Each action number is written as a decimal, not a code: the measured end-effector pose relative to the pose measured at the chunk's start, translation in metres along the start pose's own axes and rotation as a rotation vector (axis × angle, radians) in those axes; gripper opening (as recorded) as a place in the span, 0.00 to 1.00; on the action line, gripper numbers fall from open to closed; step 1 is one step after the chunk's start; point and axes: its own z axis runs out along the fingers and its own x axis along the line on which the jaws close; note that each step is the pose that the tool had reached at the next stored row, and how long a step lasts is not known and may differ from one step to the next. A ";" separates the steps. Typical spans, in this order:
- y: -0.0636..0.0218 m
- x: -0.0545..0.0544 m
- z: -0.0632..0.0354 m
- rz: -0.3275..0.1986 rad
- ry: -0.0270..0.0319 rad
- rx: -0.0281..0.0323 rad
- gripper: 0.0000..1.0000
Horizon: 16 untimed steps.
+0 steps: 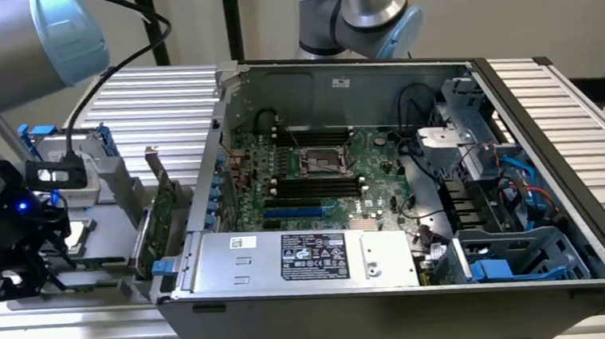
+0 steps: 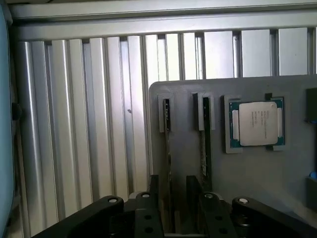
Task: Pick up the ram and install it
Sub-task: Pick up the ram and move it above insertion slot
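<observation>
Hovering at the exterior view's lower left, the tool (image 1: pixel 16 273) sits over a grey tray (image 1: pixel 97 289) beside the open computer case (image 1: pixel 396 291). In the wrist view, its fingers (image 2: pixel 154 198) are spread apart on either side of the ram (image 2: pixel 167 144), which stands on edge in a tray slot near a second stick (image 2: pixel 204 139) and a processor (image 2: pixel 256 124).

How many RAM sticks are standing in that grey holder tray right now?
2. Both stand on edge in neighbouring slots of the grey holder: one ram stick beside the processor chip, the other one slot farther away. The holder runs out of frame, so more may be hidden.
</observation>
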 end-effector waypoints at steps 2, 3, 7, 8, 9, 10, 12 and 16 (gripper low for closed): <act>-0.0016 0.001 0.0032 -0.004 0.0002 -0.0001 1.00; -0.0025 0.001 0.0048 -0.006 0.0001 -0.0001 1.00; -0.0052 0.002 0.0108 -0.014 -0.0004 0.0000 1.00; -0.0054 0.002 0.0122 -0.015 -0.0006 -0.0002 1.00; -0.0055 0.002 0.0136 -0.017 -0.0009 -0.0002 1.00; -0.0055 0.002 0.0150 -0.018 -0.0013 -0.0002 1.00; -0.0056 0.002 0.0169 -0.019 -0.0025 -0.0003 1.00; -0.0056 0.002 0.0194 -0.022 -0.0056 -0.0004 1.00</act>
